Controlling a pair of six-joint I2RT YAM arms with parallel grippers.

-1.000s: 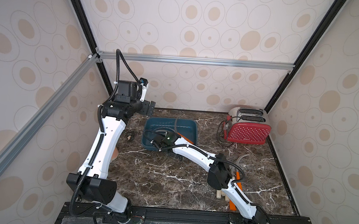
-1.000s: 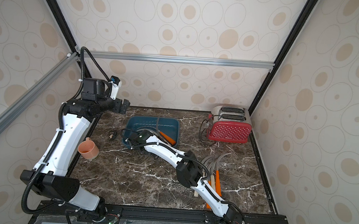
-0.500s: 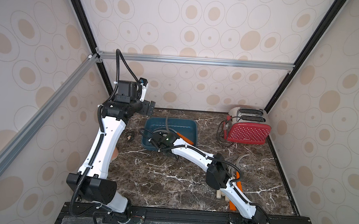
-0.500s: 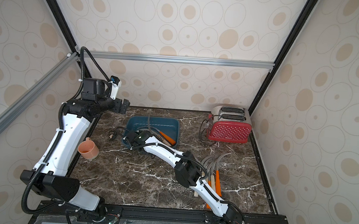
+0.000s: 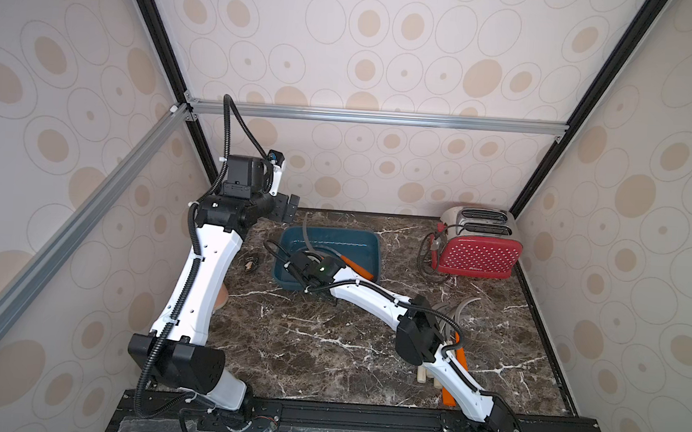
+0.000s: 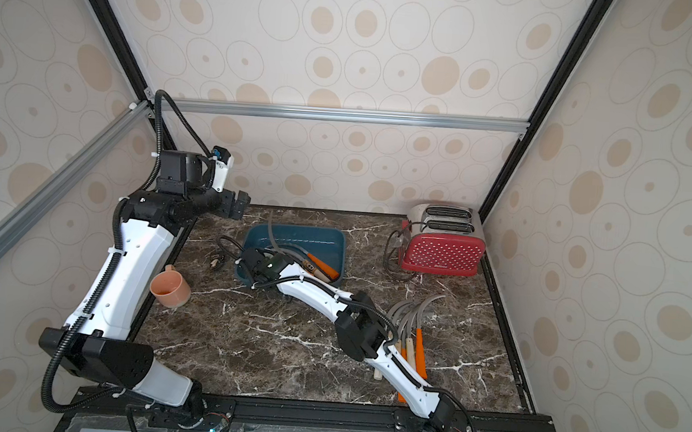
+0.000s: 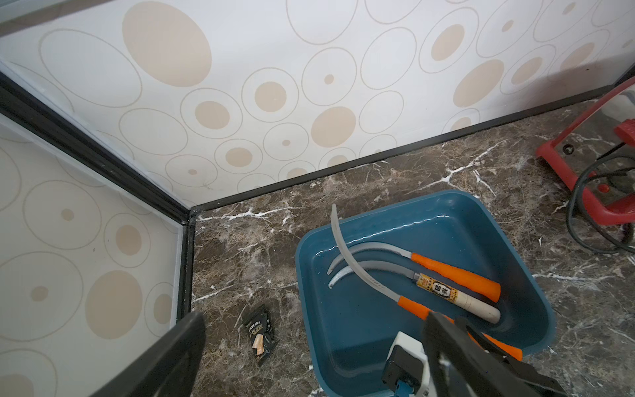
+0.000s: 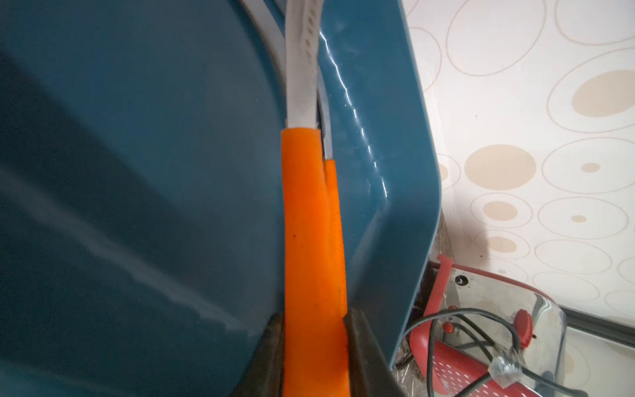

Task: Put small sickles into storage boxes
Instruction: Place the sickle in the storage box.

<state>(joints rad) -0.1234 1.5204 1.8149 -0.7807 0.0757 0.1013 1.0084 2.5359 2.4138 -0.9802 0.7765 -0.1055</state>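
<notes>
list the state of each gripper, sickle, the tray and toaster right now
right gripper, shut on the held sickle
left gripper, open and empty, raised
held sickle, gripped by its orange handle over the tray
tray, partly filled
two loose sickles, lying flat inside tray
sickle pile, lying on the table outside tray
toaster, upright

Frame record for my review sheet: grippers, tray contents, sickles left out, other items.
left gripper: open, empty, raised near the back corner
right gripper: shut on the orange handle of the held sickle, inside the tray
lying in tray: orange sickle and wood sickle
left out: pile of sickles on the table, partly under the right arm
other: toaster, cup, packet
</notes>
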